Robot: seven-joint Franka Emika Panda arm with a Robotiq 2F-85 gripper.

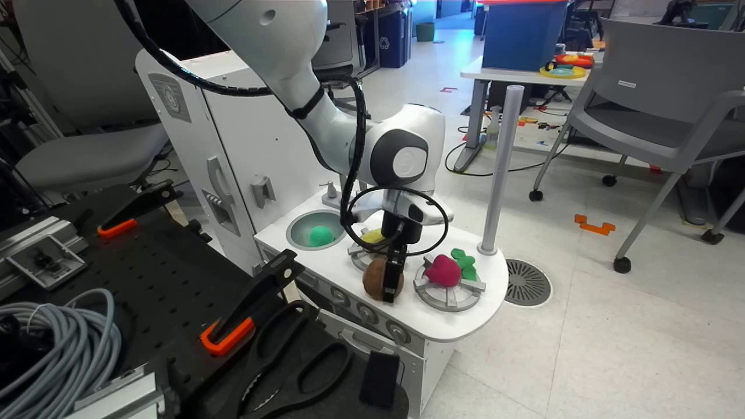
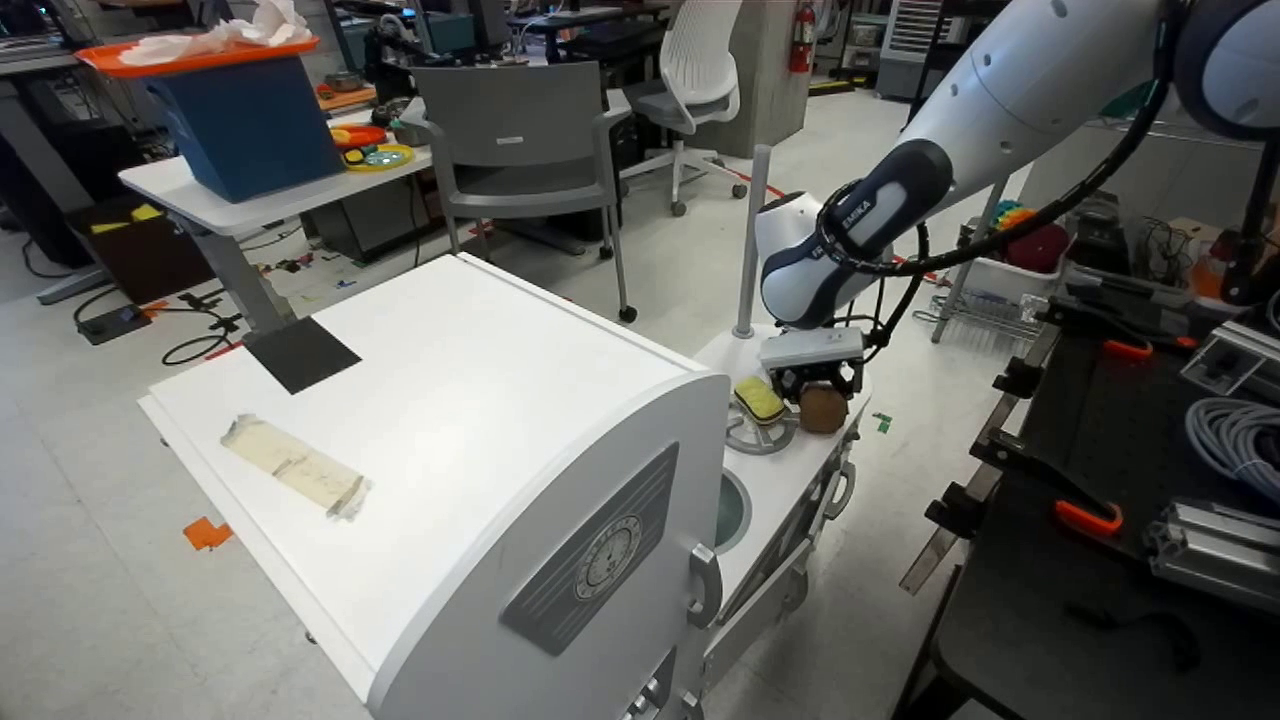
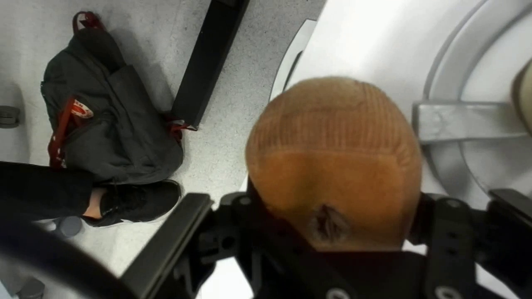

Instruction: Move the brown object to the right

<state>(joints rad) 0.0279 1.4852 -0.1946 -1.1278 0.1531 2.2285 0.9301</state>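
The tool [image 3: 334, 203] is releasing the brown object [image 3: 332, 137]: its two fingers [image 3: 452, 226] are opening on opposite sides. In the wrist view, the brown object occupies the middle of the frame, with a dark mark on its lower part. In an exterior view, it is positioned below the centre of the frame, partly covered by the tool; in both exterior views, it is near one edge of the white surface [image 1: 442, 327]. I cannot tell whether its underside contacts the surface.

A yellow toy [image 2: 760, 400] rests on a grey burner [image 2: 765, 438], just left of the brown object in an exterior view. A further burner [image 1: 451, 301], right of and below centre in an exterior view, carries a pink-and-green toy [image 1: 443, 271]. A round green item [image 1: 321, 235] sits in the sink [image 1: 297, 230], left of and below centre in the same frame. The arm [image 2: 980, 125] extends from the upper right of the frame in an exterior view. In the wrist view, a dark backpack [image 3: 112, 120] lies at the left of the frame; a black shoe [image 3: 141, 202] is directly below it.
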